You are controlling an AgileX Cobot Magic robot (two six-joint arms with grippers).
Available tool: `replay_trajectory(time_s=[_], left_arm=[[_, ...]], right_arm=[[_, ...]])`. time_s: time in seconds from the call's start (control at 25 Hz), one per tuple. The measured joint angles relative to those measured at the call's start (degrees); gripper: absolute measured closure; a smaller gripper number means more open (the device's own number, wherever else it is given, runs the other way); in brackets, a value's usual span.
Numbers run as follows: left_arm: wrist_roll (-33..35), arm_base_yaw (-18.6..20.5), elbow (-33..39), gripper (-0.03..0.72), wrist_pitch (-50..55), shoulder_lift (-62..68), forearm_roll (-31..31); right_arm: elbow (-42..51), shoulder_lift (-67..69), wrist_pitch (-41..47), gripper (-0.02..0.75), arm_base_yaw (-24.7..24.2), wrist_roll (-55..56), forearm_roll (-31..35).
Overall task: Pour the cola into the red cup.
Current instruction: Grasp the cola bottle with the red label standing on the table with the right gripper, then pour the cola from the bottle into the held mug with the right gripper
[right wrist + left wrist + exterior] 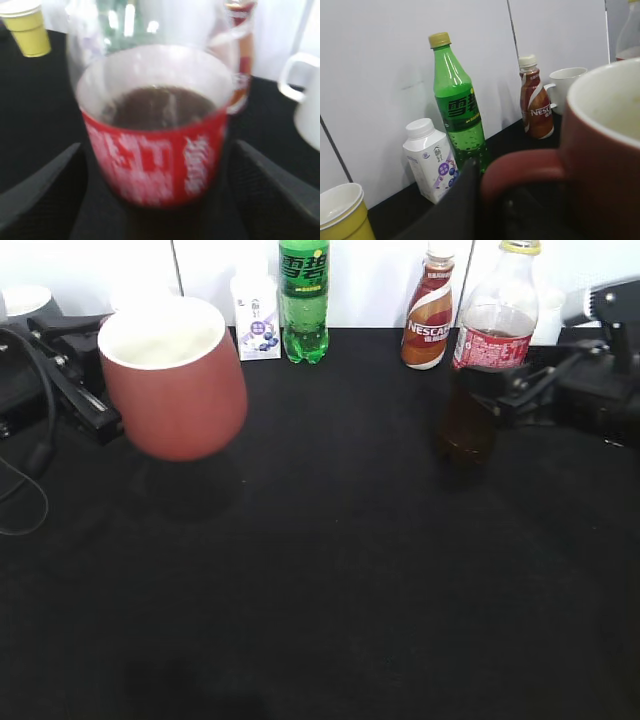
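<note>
The red cup (175, 380) is a brick-red mug with a white inside. It hangs above the black table at the left, over its shadow. My left gripper (92, 390) is shut on its loop handle (520, 170); in the left wrist view one dark finger (465, 200) lies against the handle. The cola bottle (490, 340), with red label and yellow cap, is at the right, partly full of dark liquid. My right gripper (503, 395) is open around it below the label. In the right wrist view the bottle (155, 150) fills the space between both fingers.
A green soda bottle (303, 300), a small white carton (257, 325) and a Nescafe bottle (428, 320) stand along the back wall. A yellow paper cup (27, 27) and a white mug (305, 100) stand at the back too. The table front is bare black cloth.
</note>
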Motion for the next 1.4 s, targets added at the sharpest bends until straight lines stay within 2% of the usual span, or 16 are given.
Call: replay_trajectory(time_s=[0.32,0.36,0.44,0.48,0.68,0.76,0.84,1.0,1.08,1.2,1.32,1.4], left_arm=[[-0.05,0.00,0.00,0.643,0.31,0.00,-0.14],[-0.05,0.00,0.00,0.643,0.42,0.00,-0.20],[-0.05,0.00,0.00,0.643,0.42,0.00,-0.24],[-0.05,0.00,0.00,0.643,0.42,0.00,-0.24],[-0.05,0.00,0.00,0.643,0.44,0.00,0.25],[-3.02,-0.46,0.00,0.643,0.62,0.00,3.21],[-4.47,-3.82,0.00,0.643,1.81,0.00,3.62],[-5.60,-14.89,-3.64,0.643,6.98,0.00,3.77],[-6.02,-18.94,-6.40,0.643,7.78,0.57,2.05],[-6.06,-23.36,-11.11,0.643,10.94,2.40,1.69],[-6.52,-27.26,-14.81,0.643,13.42,5.16,0.19],[-6.52,-28.53,-16.06,0.643,15.02,6.08,0.13]], right_arm=[[-7.74,7.84,-2.93,0.076,0.51,0.06,-0.81],[-7.81,8.12,-3.17,0.104,0.70,0.06,-1.13],[-7.81,8.12,-3.40,0.219,0.70,0.06,-1.44],[-7.81,8.12,-3.45,0.237,0.70,0.01,-1.44],[-7.81,8.12,-3.68,0.237,0.70,0.01,-1.44],[-7.81,7.47,-3.74,0.237,0.70,0.01,-4.87],[-7.64,3.07,-3.28,0.237,0.70,0.06,-12.07],[-7.64,-9.65,-2.15,0.237,2.27,-0.85,-17.93],[-7.64,-14.38,-1.70,0.237,2.39,-4.12,-22.93],[-7.64,-18.73,-1.17,0.237,2.51,-7.29,-23.74],[-7.64,-19.44,-0.79,0.237,2.51,-17.93,-23.85],[-7.64,-19.44,-0.46,0.237,2.51,-25.34,-23.89]])
